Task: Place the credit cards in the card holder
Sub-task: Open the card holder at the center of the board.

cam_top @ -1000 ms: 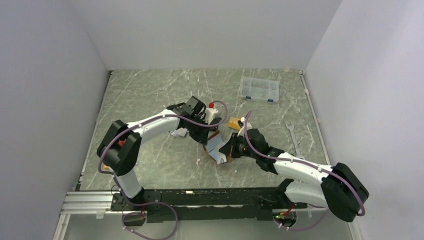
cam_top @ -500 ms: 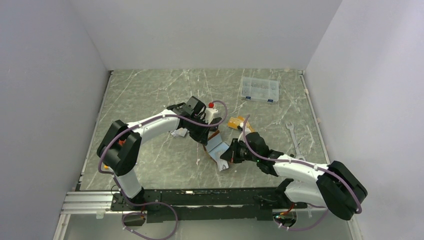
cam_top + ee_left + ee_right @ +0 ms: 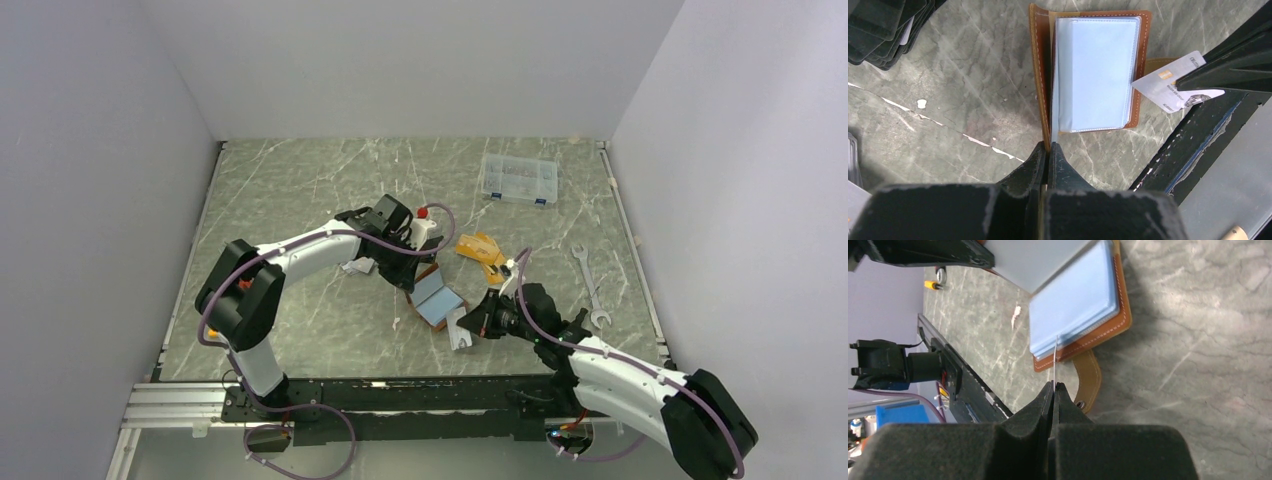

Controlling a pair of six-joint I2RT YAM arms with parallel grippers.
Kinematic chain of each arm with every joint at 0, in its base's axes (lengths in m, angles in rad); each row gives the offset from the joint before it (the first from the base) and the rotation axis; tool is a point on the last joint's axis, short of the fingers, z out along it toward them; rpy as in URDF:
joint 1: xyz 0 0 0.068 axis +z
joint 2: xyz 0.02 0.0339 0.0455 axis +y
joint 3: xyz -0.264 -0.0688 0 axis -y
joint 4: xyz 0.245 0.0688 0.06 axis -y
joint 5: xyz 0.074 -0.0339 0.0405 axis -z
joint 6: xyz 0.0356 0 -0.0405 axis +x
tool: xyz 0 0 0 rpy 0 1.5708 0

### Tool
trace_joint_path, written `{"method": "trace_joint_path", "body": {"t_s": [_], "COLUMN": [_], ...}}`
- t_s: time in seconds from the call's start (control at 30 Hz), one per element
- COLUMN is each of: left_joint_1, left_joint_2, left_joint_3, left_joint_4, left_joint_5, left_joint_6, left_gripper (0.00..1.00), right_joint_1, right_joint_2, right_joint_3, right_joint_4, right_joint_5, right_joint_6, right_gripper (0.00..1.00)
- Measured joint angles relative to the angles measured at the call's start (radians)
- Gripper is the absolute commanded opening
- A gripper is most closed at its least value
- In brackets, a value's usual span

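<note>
Our right gripper (image 3: 472, 322) has pulled back toward five o'clock, pinching a silver card (image 3: 1170, 85) tight between its closed jaws. We see the card holder (image 3: 438, 298) lying open mid-table, with that card near its five o'clock. Our left gripper (image 3: 1047, 149) is closed on the holder's edge. At one o'clock of the holder sit orange cards (image 3: 480, 247).

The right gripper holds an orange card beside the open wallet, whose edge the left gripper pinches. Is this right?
No: the card in the right gripper is silver-grey, not orange, as the left wrist view shows. It is beside the open wallet, whose edge the left gripper pinches.
</note>
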Motion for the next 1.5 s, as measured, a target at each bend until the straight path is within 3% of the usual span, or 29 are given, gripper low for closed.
{"method": "trace_joint_path", "body": {"t_s": [1.5], "left_joint_1": [-0.042], "left_joint_2": [0.019], "left_joint_3": [0.016], "left_joint_4": [-0.007], "left_joint_5": [0.001], "left_joint_6": [0.041], "left_gripper": [0.00], "right_joint_1": [-0.011], "right_joint_2": [0.151], "right_joint_3": [-0.020], "right_joint_4": [0.183], "right_joint_5": [0.001], "right_joint_6": [0.031], "right_gripper": [0.00]}}
